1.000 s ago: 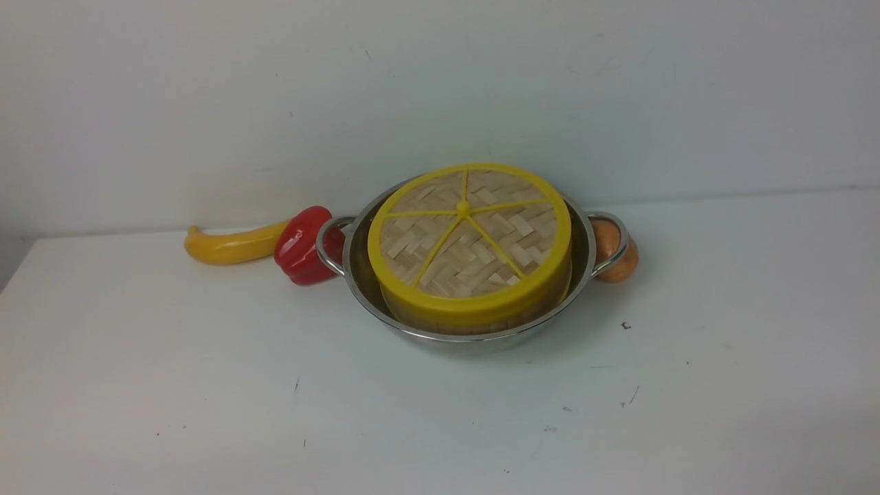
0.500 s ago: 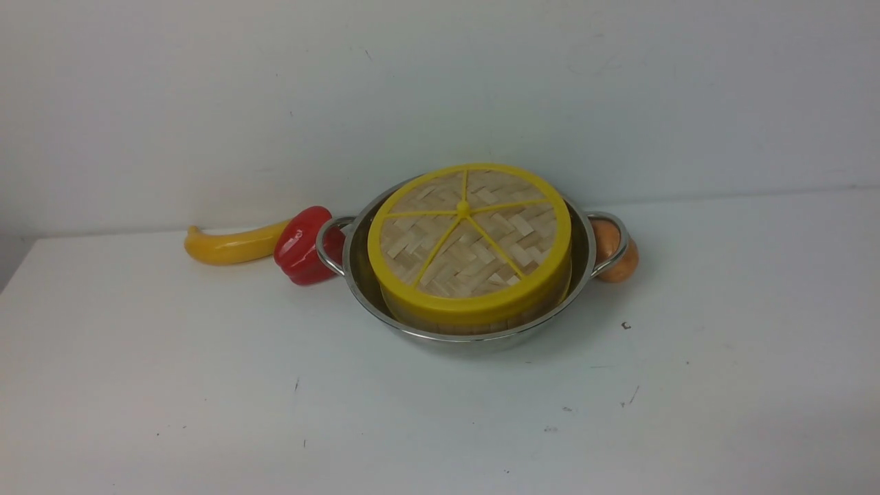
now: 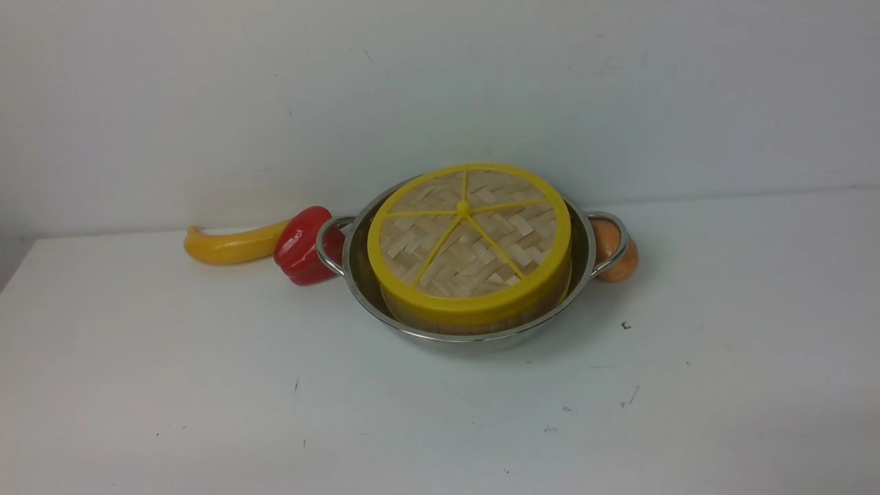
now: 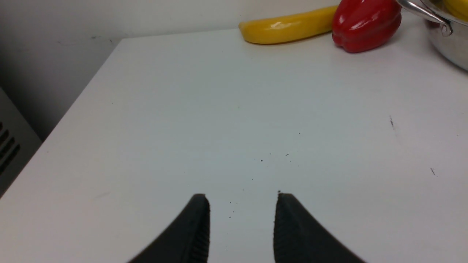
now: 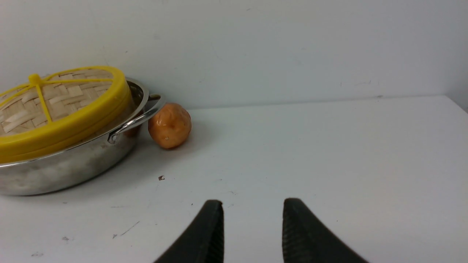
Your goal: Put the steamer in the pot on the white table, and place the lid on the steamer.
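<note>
From the front, the woven-bamboo lid [image 3: 469, 237] caps the bamboo steamer [image 3: 474, 317] inside the shiny steel pot [image 3: 583, 258] on the white table [image 3: 206, 385]; in the wrist views my left gripper [image 4: 242, 215] and right gripper [image 5: 252, 219] gape empty, and a careless sweep could knock that slightly tilted lid.

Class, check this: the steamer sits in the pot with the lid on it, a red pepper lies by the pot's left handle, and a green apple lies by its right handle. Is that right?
One detail is wrong. By the pot's right handle lies a round orange-brown fruit, not a green apple; the right wrist view shows it clearly. The rest holds: the steamer sits in the pot, the lid is on it, and the red pepper lies by the left handle.
</note>
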